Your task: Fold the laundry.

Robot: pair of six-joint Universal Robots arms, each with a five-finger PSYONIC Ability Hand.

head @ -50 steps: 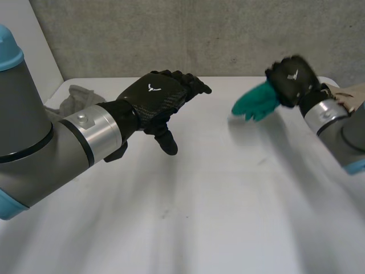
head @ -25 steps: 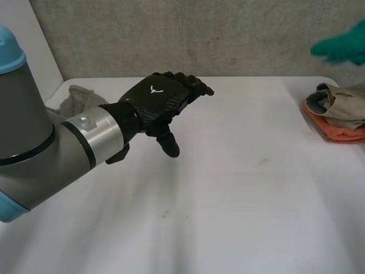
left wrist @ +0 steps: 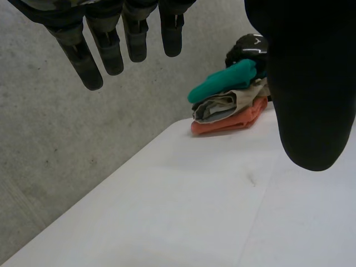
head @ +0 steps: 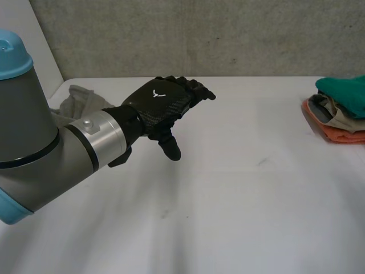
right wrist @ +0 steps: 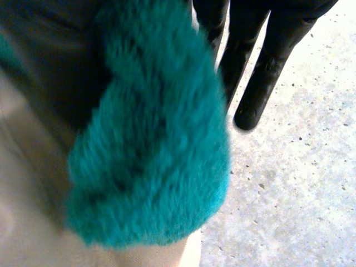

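As things stand: three folded pieces sit stacked at the right edge of the head view, teal cloth (head: 345, 94) on beige cloth (head: 336, 111) on orange cloth (head: 331, 130).
Left robot hand (head: 159, 103): hovers over the bench (head: 239, 200), centre-left of the frame, fingers straight and spread, holding nothing.
Right robot hand (left wrist: 247, 47): at the stack, against the teal cloth; whether it grips the cloth or merely rests on it, I cannot tell.
Left to do: a crumpled pale cloth (head: 77, 100) lies at the upper left, apparently unfolded.
Progress: judged well along, one piece to go.
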